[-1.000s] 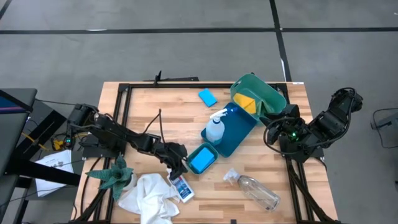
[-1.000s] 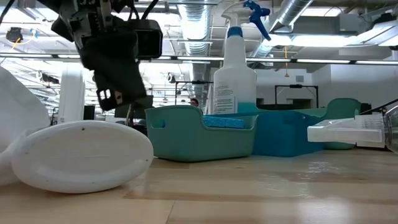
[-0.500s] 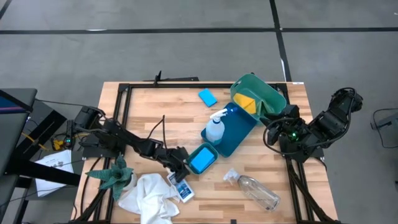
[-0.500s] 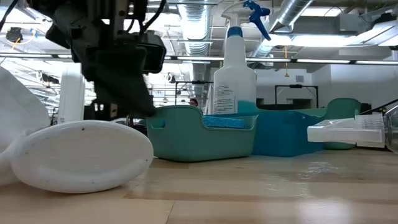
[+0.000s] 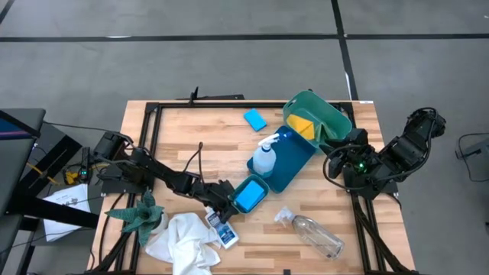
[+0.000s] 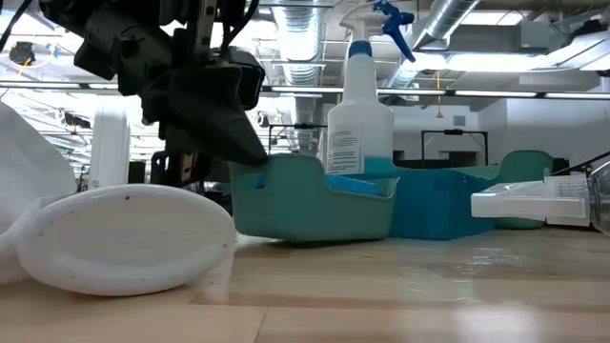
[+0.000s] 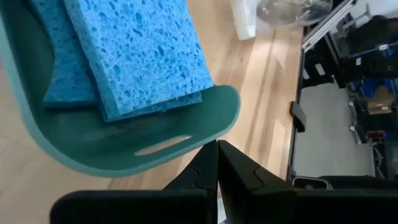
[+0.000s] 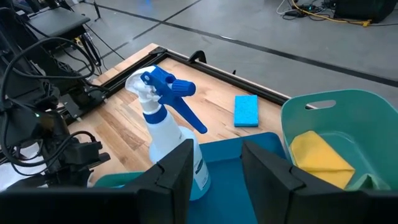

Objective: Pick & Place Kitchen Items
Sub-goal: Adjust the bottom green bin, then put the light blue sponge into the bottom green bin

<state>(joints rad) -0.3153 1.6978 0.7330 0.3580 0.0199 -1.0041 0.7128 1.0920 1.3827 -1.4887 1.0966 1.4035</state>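
Two blue sponges [image 7: 118, 56] lie in the small teal tray [image 5: 248, 195], lower centre of the high view. Left claw [image 5: 222, 210], closed and empty, nudges the tray's rim, probably repositioning it. Right claw [image 8: 214, 171] waits half-open, centre right.

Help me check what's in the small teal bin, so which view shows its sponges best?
The left wrist view: two stacked blue sponges show large at the upper left, inside the small teal bin. The high view shows one blue patch; the low view shows only an edge above the rim.
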